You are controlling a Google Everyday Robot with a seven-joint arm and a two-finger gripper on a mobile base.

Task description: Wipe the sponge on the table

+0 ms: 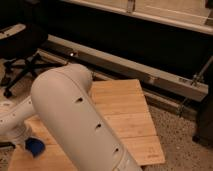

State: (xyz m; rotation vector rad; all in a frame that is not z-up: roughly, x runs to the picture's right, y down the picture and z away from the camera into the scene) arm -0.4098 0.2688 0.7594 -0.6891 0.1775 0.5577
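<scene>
- Camera view is showing the white arm (75,115) stretching across the table (125,110).
- The gripper (21,136) is sitting low at the table's left end; I cannot tell its grip.
- The sponge (35,146) is lying on the table just beside it.

One bamboo bench (125,110), one blue sponge (35,147), one white robot arm (75,120), one claw (24,140) low at the bench's left edge, one black office chair (22,52).
</scene>
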